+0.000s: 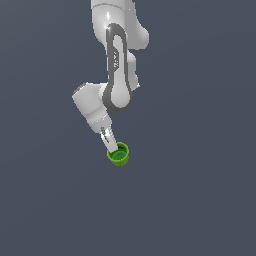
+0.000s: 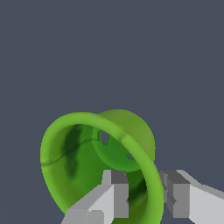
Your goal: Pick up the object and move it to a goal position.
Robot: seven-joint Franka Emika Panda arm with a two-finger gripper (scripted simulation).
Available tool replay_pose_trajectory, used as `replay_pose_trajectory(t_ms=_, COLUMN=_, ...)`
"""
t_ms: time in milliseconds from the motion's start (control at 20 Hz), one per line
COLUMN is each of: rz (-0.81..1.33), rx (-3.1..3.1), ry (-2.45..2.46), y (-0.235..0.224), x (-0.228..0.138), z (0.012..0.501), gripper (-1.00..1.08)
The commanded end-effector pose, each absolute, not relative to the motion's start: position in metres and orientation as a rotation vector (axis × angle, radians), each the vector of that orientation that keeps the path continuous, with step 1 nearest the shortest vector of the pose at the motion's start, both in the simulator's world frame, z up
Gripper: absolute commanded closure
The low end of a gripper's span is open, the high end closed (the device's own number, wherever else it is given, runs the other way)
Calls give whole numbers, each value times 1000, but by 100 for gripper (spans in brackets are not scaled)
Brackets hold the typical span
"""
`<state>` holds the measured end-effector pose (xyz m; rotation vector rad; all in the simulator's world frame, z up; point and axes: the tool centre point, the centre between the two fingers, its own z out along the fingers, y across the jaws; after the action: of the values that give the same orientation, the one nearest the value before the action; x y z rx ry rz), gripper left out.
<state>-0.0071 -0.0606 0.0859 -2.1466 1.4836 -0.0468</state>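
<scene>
While my arm hid much of the grip from outside, my gripper pinched the cup by its rim, one finger inside, one outside; its lower edge ran out of frame.

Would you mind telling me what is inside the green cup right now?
One gripper finger reaches inside the green cup, the other outside its wall. Otherwise only its dark green inner surface shows; the finger hides part of the inner wall.
</scene>
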Motion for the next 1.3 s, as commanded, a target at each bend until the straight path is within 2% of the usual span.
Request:
replay_pose_trajectory(t_ms=0, rz=-48, rx=-2149, ry=1482, y=-79, x=8, z=89, gripper=108)
replay_pose_trajectory(t_ms=650, rz=-47, rx=-2145, ry=1480, y=-149, x=69, z=95, gripper=108)
replay_pose_trajectory(t_ms=1250, rz=-48, rx=-2140, ry=1478, y=-170, x=90, z=98, gripper=108)
